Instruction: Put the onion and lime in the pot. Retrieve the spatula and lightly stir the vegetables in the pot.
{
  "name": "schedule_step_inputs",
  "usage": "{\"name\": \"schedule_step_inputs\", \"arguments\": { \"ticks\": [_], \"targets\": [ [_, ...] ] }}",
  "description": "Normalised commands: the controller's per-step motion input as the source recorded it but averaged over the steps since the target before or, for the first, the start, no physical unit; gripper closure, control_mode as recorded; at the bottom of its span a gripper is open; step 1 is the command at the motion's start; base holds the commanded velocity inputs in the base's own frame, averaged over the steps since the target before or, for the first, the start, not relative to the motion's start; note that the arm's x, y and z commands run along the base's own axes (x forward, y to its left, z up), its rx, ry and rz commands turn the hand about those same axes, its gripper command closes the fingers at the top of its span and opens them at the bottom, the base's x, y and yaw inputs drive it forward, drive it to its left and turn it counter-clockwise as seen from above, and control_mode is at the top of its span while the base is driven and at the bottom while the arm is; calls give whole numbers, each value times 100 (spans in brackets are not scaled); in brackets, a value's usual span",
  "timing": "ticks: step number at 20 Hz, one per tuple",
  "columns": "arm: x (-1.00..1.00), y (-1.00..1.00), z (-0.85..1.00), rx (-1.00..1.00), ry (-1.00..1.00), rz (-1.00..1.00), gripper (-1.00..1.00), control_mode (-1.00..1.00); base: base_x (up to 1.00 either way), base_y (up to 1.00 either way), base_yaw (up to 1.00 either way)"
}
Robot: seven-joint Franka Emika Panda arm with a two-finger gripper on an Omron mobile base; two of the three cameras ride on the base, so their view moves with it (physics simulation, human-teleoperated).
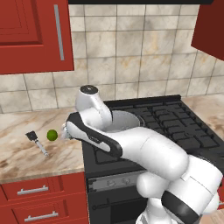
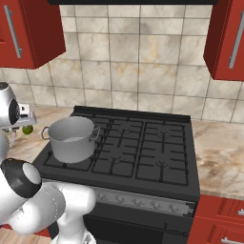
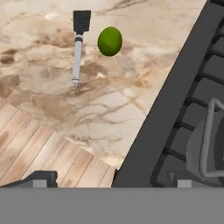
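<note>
The lime (image 1: 52,135) lies on the marble counter left of the stove, with the spatula (image 1: 36,142) just to its left, black blade pointing away. In the hand view the lime (image 3: 109,41) and spatula (image 3: 78,43) sit side by side near the top. My gripper (image 3: 114,179) hangs open and empty above the counter's front edge, between the lime and the pot (image 3: 205,148). The grey steel pot (image 2: 72,138) stands on the front left burner, its handle loop close to my right fingertip. The onion is hidden from view. My arm covers much of the pot (image 1: 127,119).
The black gas stove (image 2: 143,143) fills the middle, with marble counter (image 1: 26,157) on both sides. Red wall cabinets (image 1: 30,35) hang above the left counter, and red drawers sit below it. Wooden floor (image 3: 48,153) shows past the counter's front edge.
</note>
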Motion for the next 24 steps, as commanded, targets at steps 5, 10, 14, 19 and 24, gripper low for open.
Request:
{"name": "schedule_step_inputs", "arguments": {
  "ticks": [5, 10, 14, 19, 24],
  "targets": [
    [63, 79, -5, -18, 24, -19, -100, -100, 0, 0, 0],
    [89, 16, -24, -8, 21, -5, -100, -100, 0, 0, 0],
    [63, 0, -31, 0, 8, 0, -100, -100, 0, 0, 0],
    [6, 0, -29, 0, 3, 0, -100, -100, 0, 0, 0],
    [-1, 0, -35, 0, 0, 0, -100, -100, 0, 0, 0]
  ]
}}
